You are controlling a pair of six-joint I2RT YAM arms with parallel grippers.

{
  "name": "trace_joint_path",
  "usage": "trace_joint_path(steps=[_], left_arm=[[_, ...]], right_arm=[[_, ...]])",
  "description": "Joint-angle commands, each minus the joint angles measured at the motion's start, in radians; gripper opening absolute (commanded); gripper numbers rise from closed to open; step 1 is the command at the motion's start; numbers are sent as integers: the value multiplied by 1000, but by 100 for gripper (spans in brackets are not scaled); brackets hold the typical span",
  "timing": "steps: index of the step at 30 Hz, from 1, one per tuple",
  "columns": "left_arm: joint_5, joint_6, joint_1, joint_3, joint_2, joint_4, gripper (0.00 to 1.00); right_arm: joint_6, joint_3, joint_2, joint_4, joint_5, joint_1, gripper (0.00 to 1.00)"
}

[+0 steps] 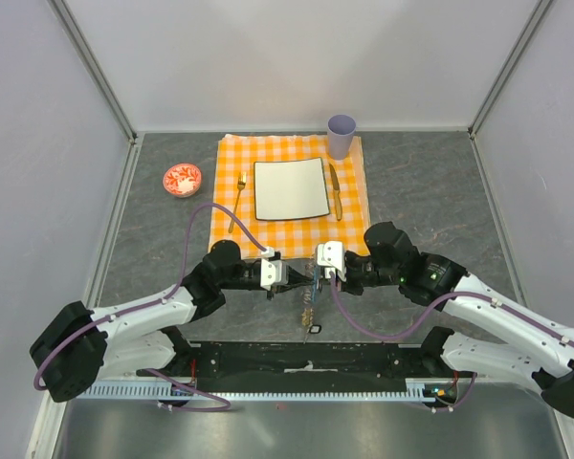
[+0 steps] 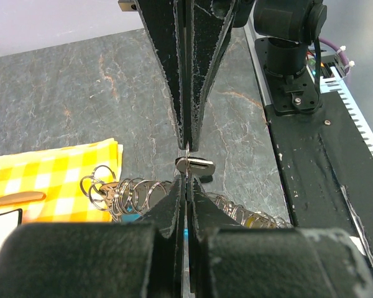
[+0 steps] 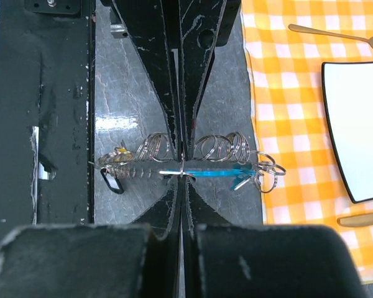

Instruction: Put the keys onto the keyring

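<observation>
My two grippers meet tip to tip over the grey table, just in front of the checked cloth. The left gripper point(image 1: 294, 275) point(image 2: 185, 180) is shut, and a small silvery key point(image 2: 196, 166) sits at its fingertips. The right gripper point(image 1: 313, 273) point(image 3: 182, 177) is shut on the thin wire of the keyring point(image 3: 182, 166). The turquoise tag point(image 3: 224, 172) sticks out sideways from that spot. A string of several silvery rings point(image 3: 227, 148) and a chain point(image 2: 248, 214) hang around it. The bundle dangles between the arms in the top view point(image 1: 309, 308). I cannot tell whether the key is threaded on the ring.
The orange checked cloth point(image 1: 292, 222) holds a white square plate point(image 1: 291, 188), a gold fork point(image 1: 238, 196) and a gold knife point(image 1: 335, 191). A lilac cup point(image 1: 342, 135) stands at its back. A red-and-white bowl point(image 1: 182, 179) is at the left. The black base plate point(image 1: 306, 361) lies at the near edge.
</observation>
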Motion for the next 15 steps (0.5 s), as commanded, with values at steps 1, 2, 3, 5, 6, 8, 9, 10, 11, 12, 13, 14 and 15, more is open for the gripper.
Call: trace_joint_path(steps=[1,2,3,5,6,8,9,10,11,12,13,14,15], left_arm=[[32,-14,-3,40,-6,111,2],[27,-13,-1,39,-6,112,2],[26,-14,-1,39,-6,112,2],[21,-16,-1,39,-9,115,2],[21,-17,-1,39,-11,115,2],[18,-17,-3,39,-14,117,2],[17,-17,-3,39,-14,117,2],[17,-17,-1,39,-15,117,2],[14,-17,-1,37,-20,117,2],[14,-16,-3,36,-24,117,2],[12,-17,-1,34,-26,117,2],[9,-19,-1,33,-29,120,2],[6,-19,-1,28,-37,121,2]], right_arm=[[1,34,12,43,-50,3,0],[1,34,13,43,-51,3,0],[1,34,18,43,-53,5,0],[1,34,19,43,-54,3,0],[0,32,19,41,-54,3,0],[-2,35,25,36,-51,3,0],[-3,37,27,33,-48,3,0],[-6,38,29,29,-45,3,0],[-8,40,32,26,-41,1,0],[-8,41,32,23,-36,3,0],[-10,43,33,18,-33,3,0],[-13,41,33,15,-28,3,0],[-13,43,35,13,-21,3,0]])
